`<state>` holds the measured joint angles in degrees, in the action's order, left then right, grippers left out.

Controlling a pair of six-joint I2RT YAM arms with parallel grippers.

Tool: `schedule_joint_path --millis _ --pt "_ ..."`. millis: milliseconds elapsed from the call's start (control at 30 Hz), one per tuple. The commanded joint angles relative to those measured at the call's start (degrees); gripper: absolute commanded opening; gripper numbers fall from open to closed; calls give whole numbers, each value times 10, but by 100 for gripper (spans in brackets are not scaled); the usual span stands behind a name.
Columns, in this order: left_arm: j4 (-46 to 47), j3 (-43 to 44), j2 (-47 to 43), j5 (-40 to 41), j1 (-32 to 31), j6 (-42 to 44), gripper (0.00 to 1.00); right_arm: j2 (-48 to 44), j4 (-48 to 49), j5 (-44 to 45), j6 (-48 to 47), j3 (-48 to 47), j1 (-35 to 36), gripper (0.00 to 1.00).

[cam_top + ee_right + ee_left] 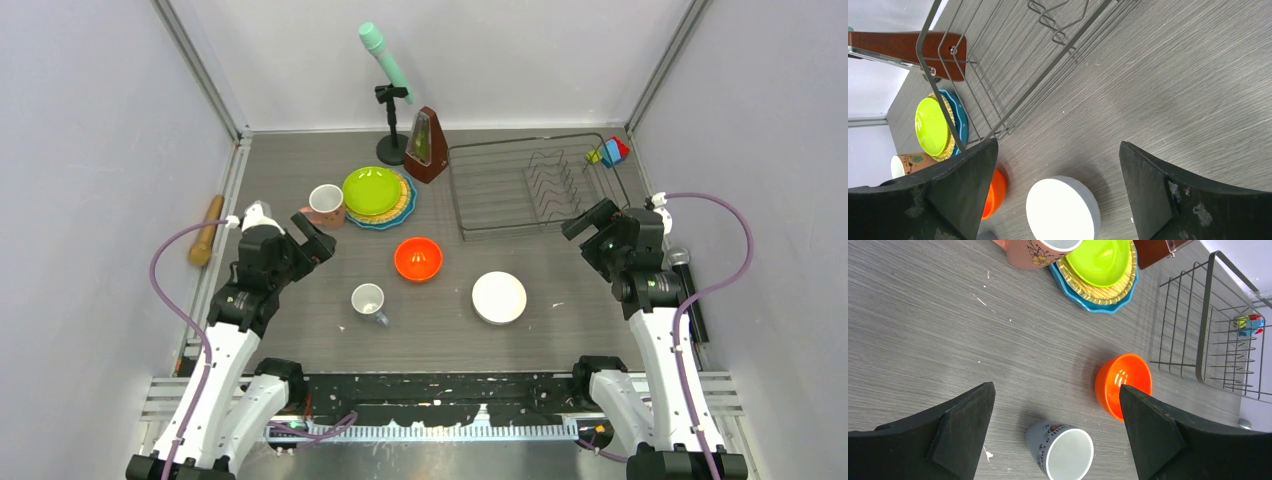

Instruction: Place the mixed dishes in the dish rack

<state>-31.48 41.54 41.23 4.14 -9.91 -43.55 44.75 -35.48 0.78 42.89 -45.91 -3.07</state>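
- The dish rack [535, 185] stands at the far right of the table [560, 330], its upright prongs toward its right end.
- All the dishes sit on the table outside the rack.
- Three plates are stacked just left of the rack: the lime-green plate [372, 190] on top, the yellow-rimmed plate [1100, 292] under it, and the blue plate [1083, 302] at the bottom.
- The pink mug [325, 205] stands just beside the stack on its left.
- The orange bowl [418, 259] sits on the near side of the stack, around the middle of the table.
- The small white cup [368, 301] is nearer and a little left of the orange bowl, apart from it.
- The white bowl [499, 297] is right of the cup, on the near side of the rack.
- The left gripper [1056, 387] hangs above the table with its jaws spread wide and nothing between them; in its wrist view the cup lies below the gap.
- The right gripper [1058, 143] hovers by the rack's near right corner, jaws also wide and holding nothing.
- The brown metronome [427, 147] stands against the rack's far left corner.
- The wooden rolling pin [207, 230] lies at the left edge of the table.
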Motion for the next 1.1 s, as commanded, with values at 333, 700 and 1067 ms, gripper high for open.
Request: schedule_joint_path --millis 333,700,1067 --pt "32 23 34 11 0 81 99 5 43 6 2 0 2 98" --pt "-16 159 226 122 0 48 98 83 42 -38 14 -36 2 97" --pt "41 234 401 157 15 -40 89 104 37 -57 18 -64 3 96"
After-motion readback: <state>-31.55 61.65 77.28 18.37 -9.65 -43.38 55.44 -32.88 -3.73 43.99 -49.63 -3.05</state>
